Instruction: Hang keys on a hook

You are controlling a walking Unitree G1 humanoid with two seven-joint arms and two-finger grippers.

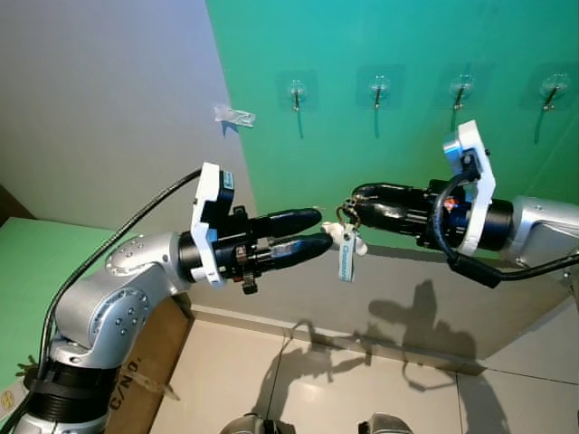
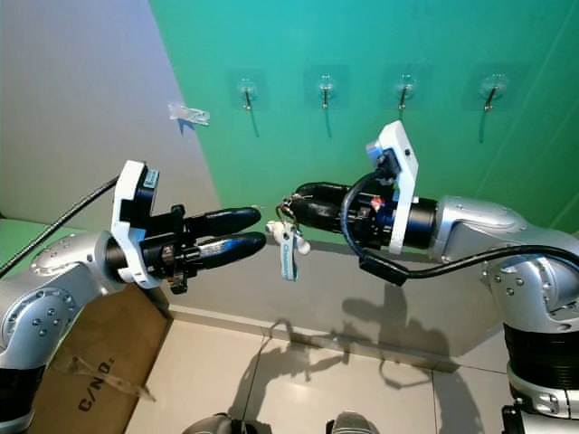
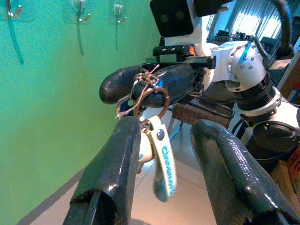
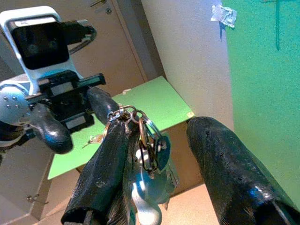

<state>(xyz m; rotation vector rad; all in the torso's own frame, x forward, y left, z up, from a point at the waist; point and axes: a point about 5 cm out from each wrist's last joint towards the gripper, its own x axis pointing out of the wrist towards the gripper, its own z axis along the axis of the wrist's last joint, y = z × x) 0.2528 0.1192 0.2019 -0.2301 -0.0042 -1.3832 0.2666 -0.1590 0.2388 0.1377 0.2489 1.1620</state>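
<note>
Right gripper (image 1: 355, 215) open, keys (image 1: 346, 237) hooked on finger.

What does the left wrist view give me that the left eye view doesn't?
Left wrist: a close look at the key ring looped over one finger of the right tool, with the left tool open beside it. Left eye: four wall hooks above both arms, plus a cardboard box. Both: the white tag hanging between the tools.
</note>
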